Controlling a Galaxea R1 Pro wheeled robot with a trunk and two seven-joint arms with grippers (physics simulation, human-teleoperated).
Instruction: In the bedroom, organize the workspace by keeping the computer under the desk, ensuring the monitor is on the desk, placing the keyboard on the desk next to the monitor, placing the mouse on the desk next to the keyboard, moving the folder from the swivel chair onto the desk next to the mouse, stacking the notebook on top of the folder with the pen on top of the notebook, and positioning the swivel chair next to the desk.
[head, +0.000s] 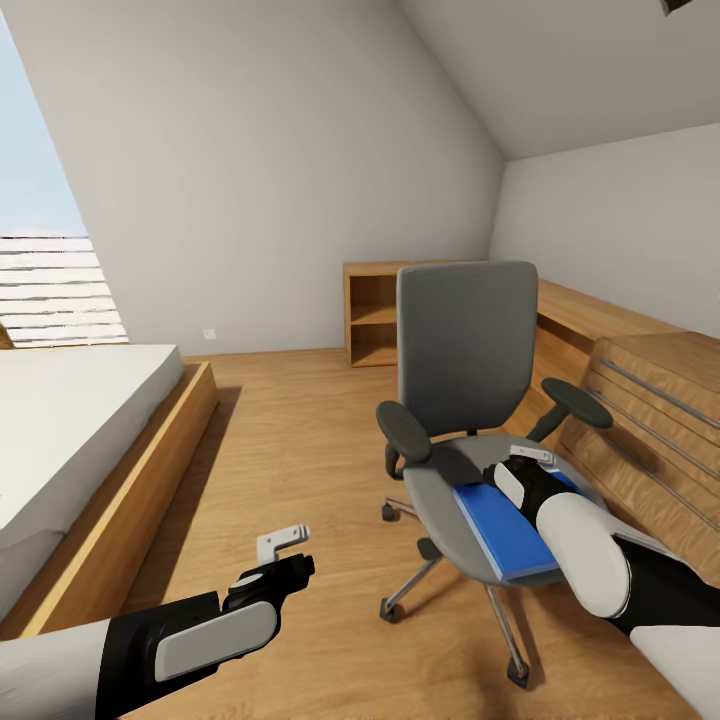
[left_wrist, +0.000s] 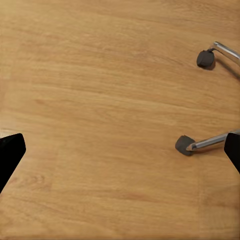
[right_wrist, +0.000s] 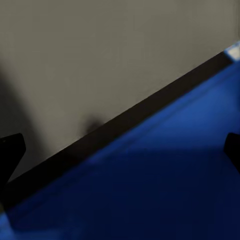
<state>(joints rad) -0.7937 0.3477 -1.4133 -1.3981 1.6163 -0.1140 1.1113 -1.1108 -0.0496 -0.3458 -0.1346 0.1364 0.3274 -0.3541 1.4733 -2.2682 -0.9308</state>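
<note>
The grey swivel chair (head: 466, 345) stands on the wood floor right of centre, its seat facing me. A bright blue folder (head: 502, 531) lies flat on the seat. My right gripper (head: 515, 470) hangs just above the folder's far end, close to the seat. In the right wrist view the right gripper (right_wrist: 120, 155) is open, its dark fingertips (right_wrist: 11, 152) spread wide over the folder (right_wrist: 165, 185) and the grey seat (right_wrist: 100, 55). My left gripper (head: 295, 568) is open above bare floor, left of the chair's base. The left wrist view looks down past the left gripper (left_wrist: 120, 155) at two chair casters (left_wrist: 184, 145).
A low wood-framed bed (head: 85, 425) with a white mattress runs along the left. Light wood cabinets (head: 640, 400) with long metal handles line the right wall behind the chair. An open wood shelf (head: 372, 315) stands at the back. Open floor lies between bed and chair.
</note>
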